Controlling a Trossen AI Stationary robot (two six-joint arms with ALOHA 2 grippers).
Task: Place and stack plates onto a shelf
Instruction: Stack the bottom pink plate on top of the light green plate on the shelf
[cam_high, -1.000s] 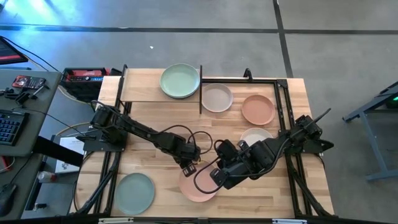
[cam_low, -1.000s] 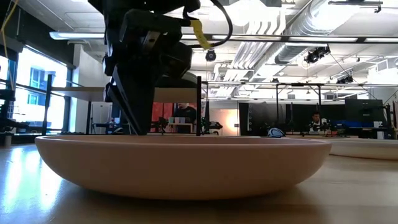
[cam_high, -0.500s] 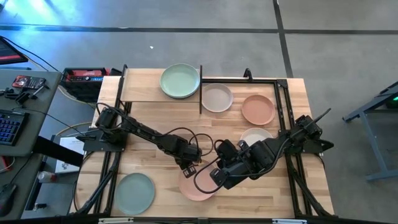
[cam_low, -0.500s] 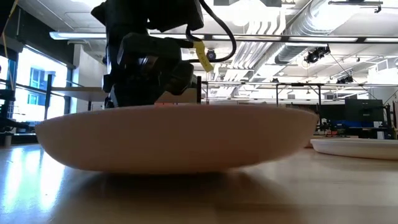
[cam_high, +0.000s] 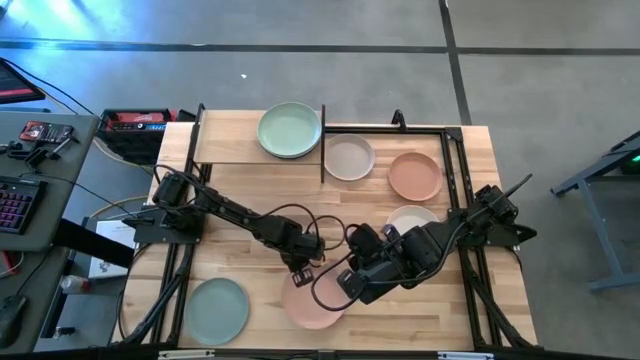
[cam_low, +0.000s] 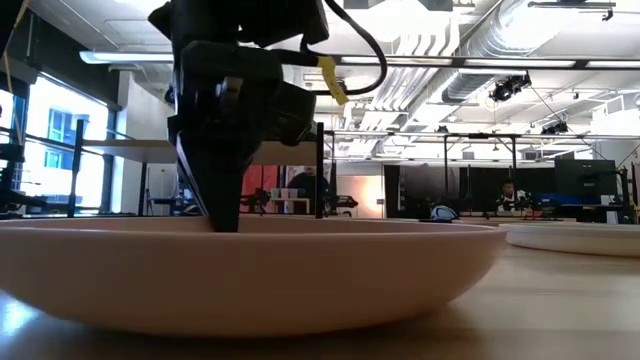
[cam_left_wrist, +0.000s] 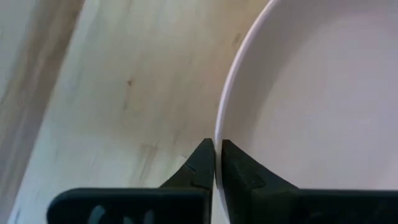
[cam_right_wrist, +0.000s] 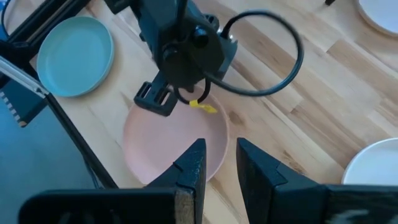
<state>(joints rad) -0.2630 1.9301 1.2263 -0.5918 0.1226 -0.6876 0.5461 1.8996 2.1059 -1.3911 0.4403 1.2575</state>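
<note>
Down in the lower middle of the high view, the left gripper (cam_high: 297, 272) has its two fingers pinched together on the rim of the pink plate (cam_high: 313, 304), which lies on the tabletop (cam_high: 250, 180) near the front edge. In the left wrist view the fingers (cam_left_wrist: 202, 163) stand one on each side of the plate's thin edge (cam_left_wrist: 219, 127), closed tight on it. From table height the gripper (cam_low: 225, 215) comes down from above onto the left-middle part of the plate (cam_low: 260, 270), which fills the whole bottom of that frame.

The right gripper (cam_high: 345, 285) hangs just to the right of the pink plate, above the wood; in its own wrist view its fingers (cam_right_wrist: 191, 165) stand a little apart with nothing between them, looking down on the plate (cam_right_wrist: 168, 146) and the left arm's wrist.

The shelf (cam_high: 235, 140) is at the upper left of the table in the high view, and a sage green plate (cam_high: 289, 130) sits on the right end of its board. Beside it, to the right, lie a beige-grey plate (cam_high: 349, 157) and a terracotta plate (cam_high: 414, 176). A white plate (cam_high: 408, 218) shows partly under the right arm, and a pale grey-green plate (cam_high: 216, 310) lies at the lower left corner of the table
</note>
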